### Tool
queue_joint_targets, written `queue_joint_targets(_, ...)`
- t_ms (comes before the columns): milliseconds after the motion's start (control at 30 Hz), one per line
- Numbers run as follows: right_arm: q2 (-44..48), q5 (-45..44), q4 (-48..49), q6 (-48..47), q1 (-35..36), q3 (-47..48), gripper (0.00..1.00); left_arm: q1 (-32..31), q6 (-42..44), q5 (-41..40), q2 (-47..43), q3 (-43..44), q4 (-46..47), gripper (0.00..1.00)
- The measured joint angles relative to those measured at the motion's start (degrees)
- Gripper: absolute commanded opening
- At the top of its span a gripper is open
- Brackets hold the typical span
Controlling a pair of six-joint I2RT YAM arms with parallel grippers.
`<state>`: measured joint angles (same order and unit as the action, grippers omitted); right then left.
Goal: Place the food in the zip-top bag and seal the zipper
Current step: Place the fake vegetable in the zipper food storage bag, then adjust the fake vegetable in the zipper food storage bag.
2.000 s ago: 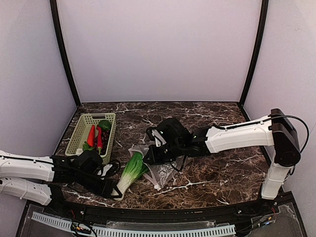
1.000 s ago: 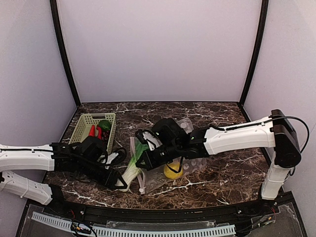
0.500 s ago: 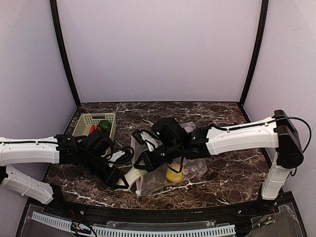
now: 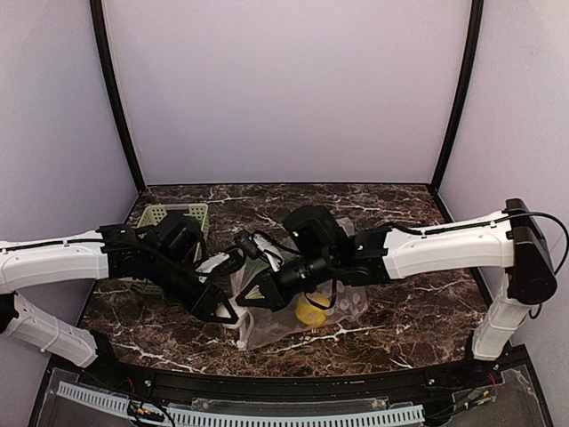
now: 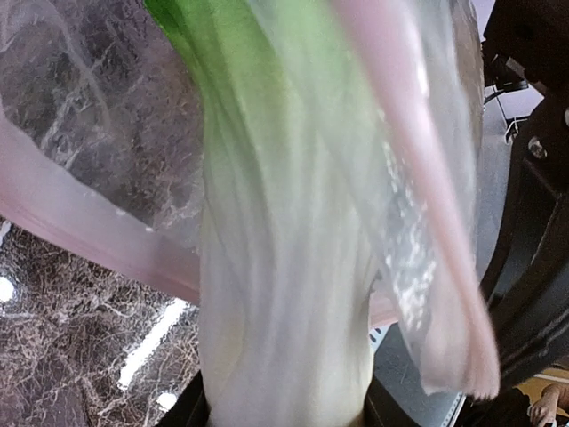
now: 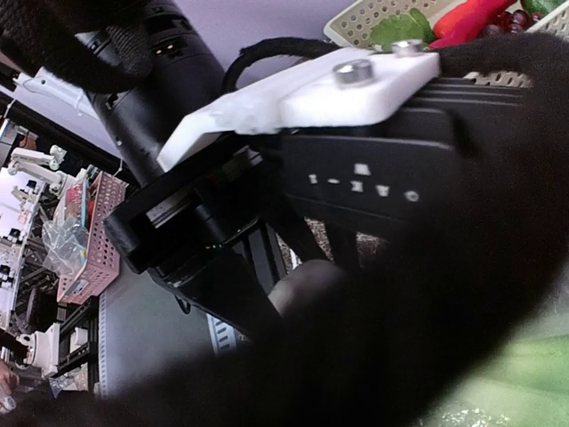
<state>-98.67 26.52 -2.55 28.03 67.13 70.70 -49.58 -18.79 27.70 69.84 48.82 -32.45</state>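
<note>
- Here the left gripper (image 4: 222,309) is clamped on the white stalk end of the green leafy vegetable (image 5: 284,294). The leafy top of the vegetable pokes into the open mouth of the zip-top bag (image 4: 267,331).
- The right gripper (image 4: 258,291) has its jaws spread apart at that mouth, over the vegetable. It sits nose to nose with the left gripper, almost touching it, just left of the middle of the table (image 4: 409,311) and toward the near edge.
- The zipper (image 5: 400,151) shows as a pale pinkish strip. It runs along both sides of the vegetable with its two lips well apart, so it is unsealed.
- The rest of the bag lies crumpled on the table to the right of the grippers.
- A yellow lemon (image 4: 309,310) sits at the bag, just beside the right gripper. Whether film covers it is hard to tell.
- The right arm (image 4: 444,249) reaches in from the right edge. Its wrist lies over the far part of the bag and hides it.
- The right wrist view is filled almost wholly by black gripper bodies.
- The mesh basket (image 4: 169,212) stands at the far left corner, half hidden behind the left arm (image 4: 53,262).
- A red chili pepper (image 6: 462,16) and a green piece lie in the basket.
</note>
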Motion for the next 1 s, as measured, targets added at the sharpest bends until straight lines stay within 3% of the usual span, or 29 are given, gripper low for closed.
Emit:
queue_joint_targets(300,2.8,2.3,2.8,-0.3,0.0,-2.4,0.00,1.2,2.8,2.4,3.4,3.8,-0.5,0.29)
queue_joint_targets(567,7.2,-0.7,6.5,1.8,-0.4,-6.8,0.00,1.7,-0.4,2.5,2.3,3.0,3.3,0.53)
queue_joint_targets(1000,8.5,-5.3,13.6,8.4,-2.3,-13.4,0.00,1.8,-11.3,1.5,-10.9,-8.8,13.7,0.83)
